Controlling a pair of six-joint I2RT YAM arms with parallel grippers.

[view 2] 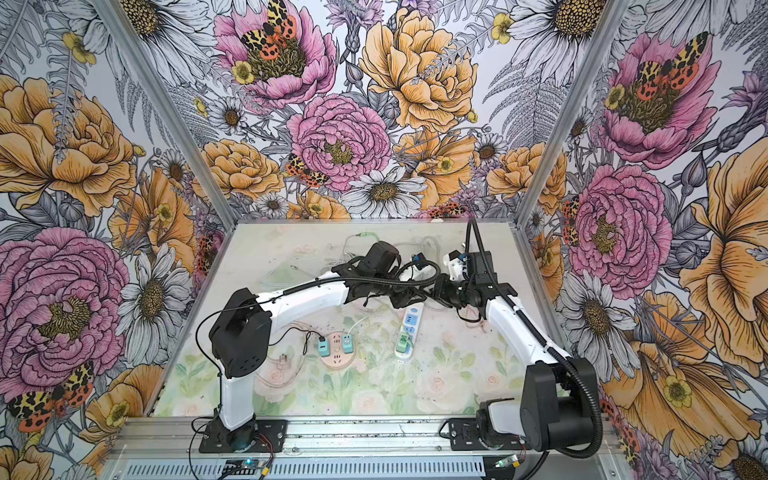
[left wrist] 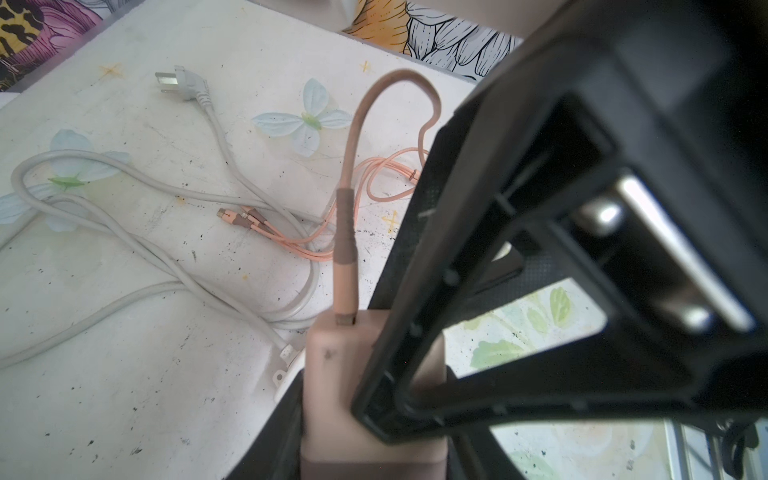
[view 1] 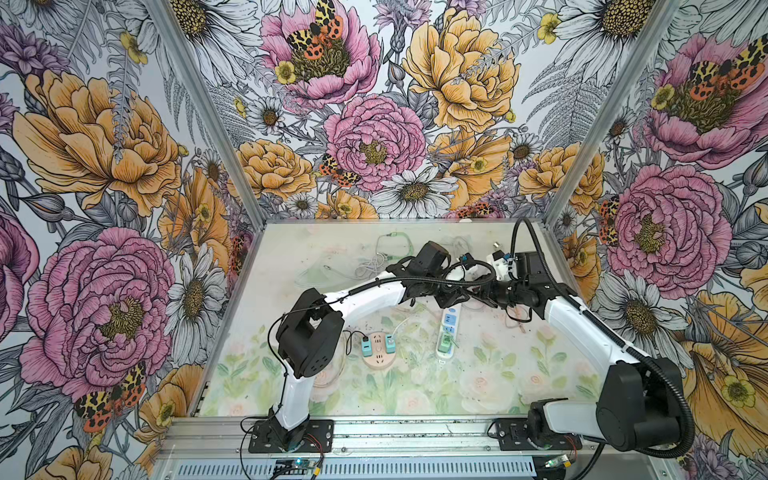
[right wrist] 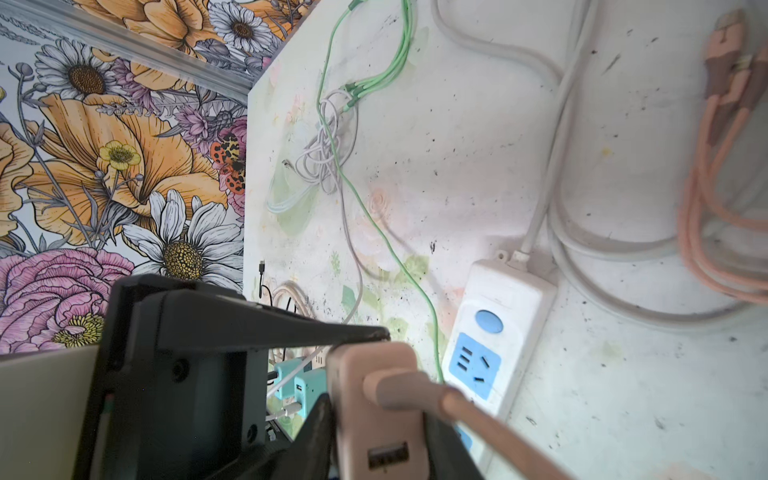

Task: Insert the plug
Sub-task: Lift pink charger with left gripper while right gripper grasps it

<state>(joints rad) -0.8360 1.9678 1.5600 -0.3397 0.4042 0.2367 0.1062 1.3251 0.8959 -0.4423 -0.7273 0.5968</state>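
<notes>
The plug (left wrist: 332, 374) is a pink charger block with a pink cable (left wrist: 347, 232) in its top. In the left wrist view it sits between the dark fingers of my left gripper (left wrist: 370, 419), which is shut on it. My right gripper (right wrist: 380, 436) is shut on the same plug (right wrist: 374, 411), one black finger (right wrist: 316, 432) against each side. The white power strip (right wrist: 498, 332) lies just beyond, its blue socket (right wrist: 478, 365) free. In both top views the two grippers meet above the far end of the strip (view 1: 446, 328), and the arms hide the plug.
A green adapter (view 1: 444, 344) sits in the strip's near end. A round pink socket (view 1: 377, 351) holding two teal adapters lies to the left. Loose cables crowd the back: a green one (right wrist: 374, 62), a tangled white one (right wrist: 324, 158), the strip's grey lead and plug (left wrist: 183, 83).
</notes>
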